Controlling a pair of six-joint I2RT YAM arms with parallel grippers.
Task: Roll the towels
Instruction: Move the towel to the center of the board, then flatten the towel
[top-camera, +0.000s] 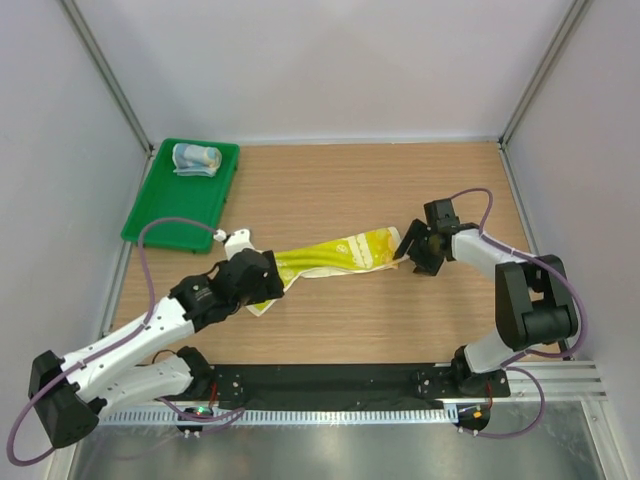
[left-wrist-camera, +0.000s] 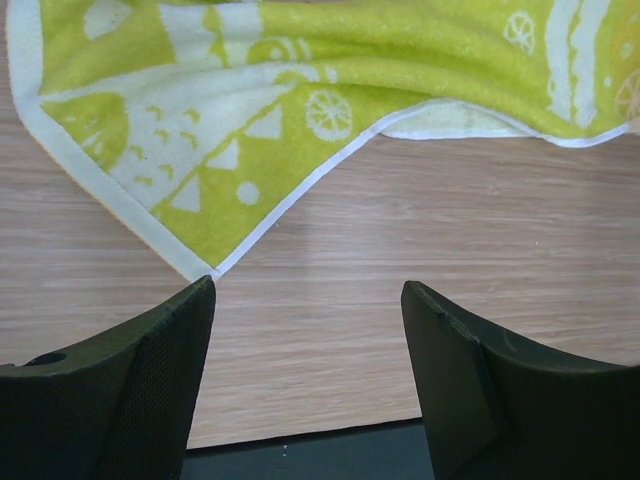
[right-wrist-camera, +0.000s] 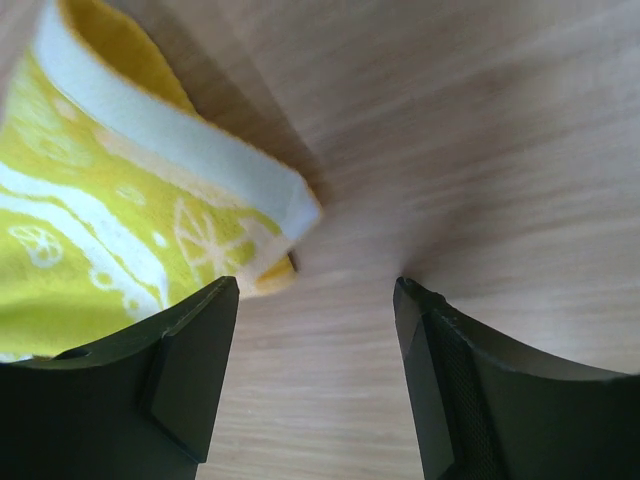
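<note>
Lining up on both ends of the yellow-green towel

I have the yellow-green towel (top-camera: 325, 258) lying bunched into a long strip across the middle of the top view, running from lower left to upper right on the desk (top-camera: 380, 320). My left end effector (left-wrist-camera: 308, 290) hangs over its lower-left end, fingers spread with nothing between them. Its wrist view shows only bare wood in the gap, with the cloth's white-bordered corner just beyond. My right end effector (right-wrist-camera: 315, 285) sits at the other end, also spread and empty, the folded edge just off its left finger. I judge this stance lets each arm take one end. The light blue towel (top-camera: 196, 159) lies rolled in the green tray (top-camera: 150, 220), upper left, well apart. I see nothing blocking either arm.
</note>
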